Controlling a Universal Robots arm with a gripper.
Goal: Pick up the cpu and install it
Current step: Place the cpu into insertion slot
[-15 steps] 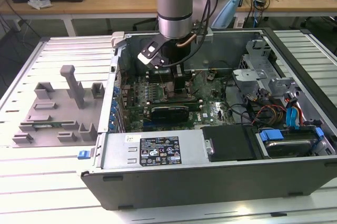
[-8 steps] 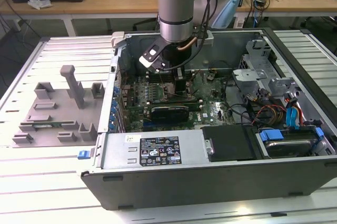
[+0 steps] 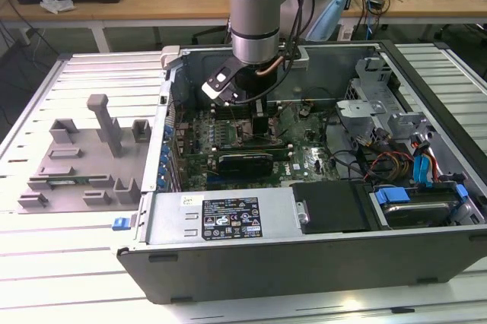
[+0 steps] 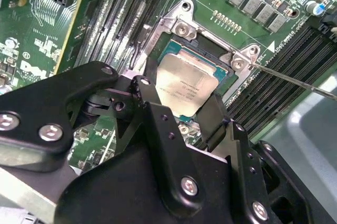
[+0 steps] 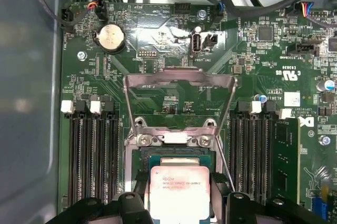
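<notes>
The cpu [image 4: 187, 87] [image 5: 179, 190] is a flat square chip with a silvery top. It sits level in the open motherboard socket [image 4: 181, 21] [image 5: 174, 140], between my black fingers [image 4: 147, 95] [image 5: 138, 184]. My gripper [image 4: 181, 98] [image 5: 179, 184] is opening at the chip's two opposite edges. The socket's metal load plate [image 5: 179, 77] stands swung open beyond the chip. In the exterior view my gripper [image 3: 259, 122] reaches down into the middle of the open computer case [image 3: 304, 263], over the motherboard.
Memory slots [image 5: 92, 155] flank the socket, and a thin lever rod [image 4: 295, 79] sticks out beside it. A long black expansion card [image 3: 243, 163] lies just in front of the gripper. Drive bays and cables [image 3: 396, 164] crowd the exterior view's right. A grey fixture tray [image 3: 76, 160] lies outside the case.
</notes>
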